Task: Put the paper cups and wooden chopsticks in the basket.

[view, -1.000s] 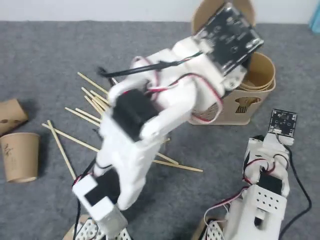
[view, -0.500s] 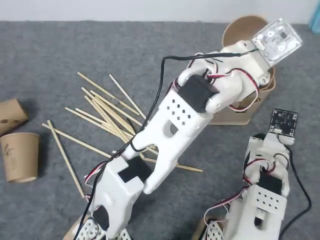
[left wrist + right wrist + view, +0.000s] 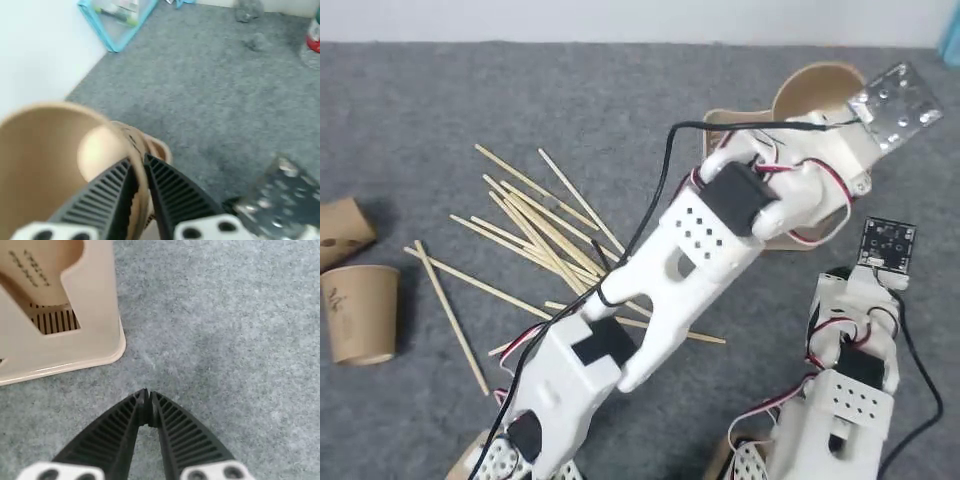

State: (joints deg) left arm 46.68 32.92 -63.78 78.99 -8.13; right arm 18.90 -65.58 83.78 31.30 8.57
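My left gripper [image 3: 137,162] is shut on the rim of a brown paper cup [image 3: 45,150], one finger inside and one outside. In the high view that cup [image 3: 815,88] hangs over the back right of the tan basket [image 3: 724,122], with the left arm stretched across the basket. Two more paper cups [image 3: 360,312] lie on their sides at the far left of the carpet. Several wooden chopsticks [image 3: 535,225] are scattered left of centre. My right gripper [image 3: 146,396] is shut on nothing, low over the carpet just off the basket's corner [image 3: 75,342].
The right arm [image 3: 860,340] stands folded at the front right, close to the basket's near side. A blue-edged clear box [image 3: 117,20] sits by the wall beyond the basket. Grey carpet covers the floor.
The left arm has stretched out and swung to the right, lowering the cup towards the basket's back right. The right arm has kept still.
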